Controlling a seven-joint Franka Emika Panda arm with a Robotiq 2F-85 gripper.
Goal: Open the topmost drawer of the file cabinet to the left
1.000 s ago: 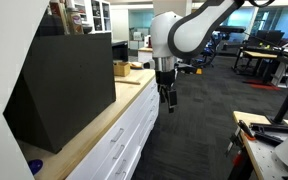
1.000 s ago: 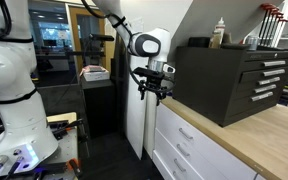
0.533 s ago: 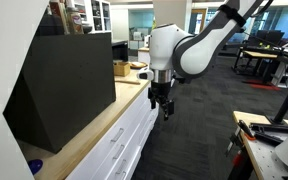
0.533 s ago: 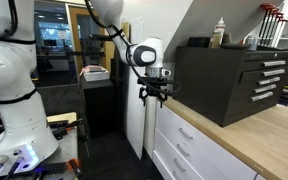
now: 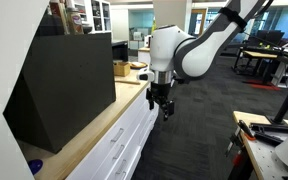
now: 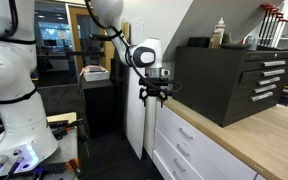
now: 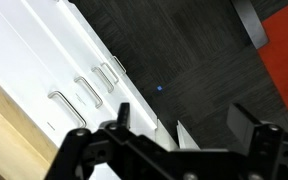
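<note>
The file cabinet (image 5: 124, 140) is a long low white run of drawers under a light wood top (image 5: 104, 120); it shows in both exterior views (image 6: 184, 145). Its drawers all look shut. In the wrist view the topmost drawer (image 7: 44, 85) lies next to the wood top (image 7: 2, 135), and its silver bar handle (image 7: 62, 103) is beside the handles of the drawers below it. My gripper (image 5: 161, 103) hangs open and empty at the cabinet's end, level with the top drawers and close to their fronts (image 6: 152, 95). Its fingers (image 7: 184, 135) are wide apart.
A big black box (image 5: 59, 85), a drawer chest (image 6: 234, 75), stands on the wood top. A cardboard box (image 5: 121, 68) sits farther along the top. Dark carpet (image 7: 184, 50) lies in front of the cabinet. A white robot base (image 6: 12, 151) and work tables (image 5: 269, 140) stand nearby.
Since one second ago the gripper has moved in toward the cabinet's end and turned a little. Nothing has visibly moved in the last half second.
</note>
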